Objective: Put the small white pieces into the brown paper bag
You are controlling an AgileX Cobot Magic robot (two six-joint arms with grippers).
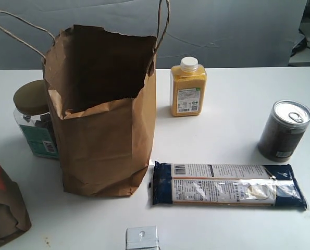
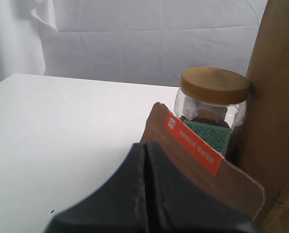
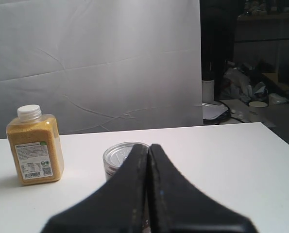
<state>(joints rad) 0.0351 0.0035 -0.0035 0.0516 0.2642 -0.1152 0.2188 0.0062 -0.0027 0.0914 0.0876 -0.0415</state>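
Frankly, cannot find the small white pieces in any view; possibly lost against the white table, so cannot tell their bearing or long axis from either hand. Finds the brown paper bag upright toward 9 o'clock of the exterior view, mouth open, with the jar just beside it at its 9 o'clock. Shows left hand and right hand both pressed together, holding nothing. Judges the left nearer the bag, the right facing bottle and can.
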